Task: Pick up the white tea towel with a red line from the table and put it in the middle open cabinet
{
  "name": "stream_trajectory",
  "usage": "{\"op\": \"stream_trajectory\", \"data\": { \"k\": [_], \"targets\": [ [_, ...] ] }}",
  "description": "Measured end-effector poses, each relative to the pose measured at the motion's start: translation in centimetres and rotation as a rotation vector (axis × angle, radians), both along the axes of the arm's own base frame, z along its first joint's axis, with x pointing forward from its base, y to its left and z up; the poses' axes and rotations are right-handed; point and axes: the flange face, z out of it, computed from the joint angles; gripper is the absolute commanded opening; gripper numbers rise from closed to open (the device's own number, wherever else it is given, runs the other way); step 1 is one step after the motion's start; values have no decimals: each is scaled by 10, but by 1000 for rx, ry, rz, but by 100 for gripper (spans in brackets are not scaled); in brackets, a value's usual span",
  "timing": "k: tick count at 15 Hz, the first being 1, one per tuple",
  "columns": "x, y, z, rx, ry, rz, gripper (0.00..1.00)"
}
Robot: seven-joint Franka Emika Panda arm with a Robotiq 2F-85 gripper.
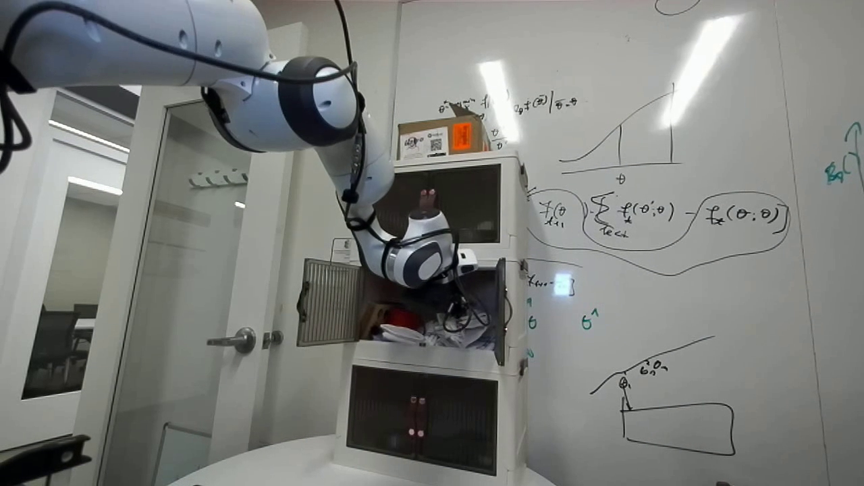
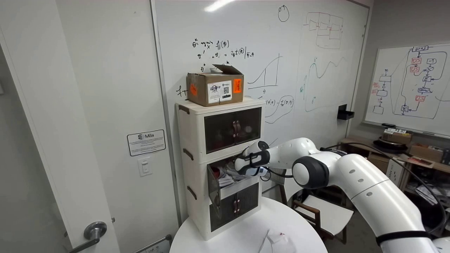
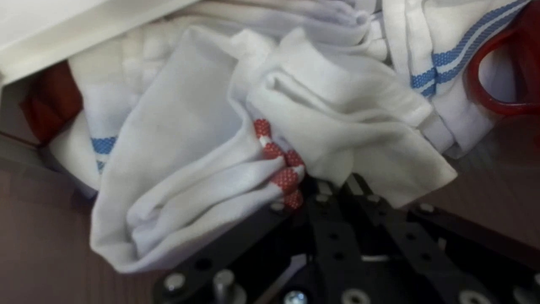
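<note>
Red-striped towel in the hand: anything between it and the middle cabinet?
Nothing visible: both doors stand open, and the hand holds the red-striped towel inside the middle cabinet. In the wrist view, blue-striped towels show beside it.

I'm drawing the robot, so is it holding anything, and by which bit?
Yes, it seems: the gripper looks shut on the white towel with red stripes, by a bunched part close to the stripes. Its folds hide the exact spot.

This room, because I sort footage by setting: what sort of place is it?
Likely a research lab or office: a whiteboard with equations, a robot arm and a sign reading Mila.
</note>
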Motion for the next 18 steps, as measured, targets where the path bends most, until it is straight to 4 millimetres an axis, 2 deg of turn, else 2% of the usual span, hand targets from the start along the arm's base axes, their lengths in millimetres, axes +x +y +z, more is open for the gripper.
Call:
{"op": "stream_trajectory", "data": {
  "k": [8,14,18],
  "targets": [
    [4,-9,0,81,51,-27,98],
    [-12,-19,14,193,214,65,100],
    [-37,-44,41,200,323,102,100]
  ]
}}
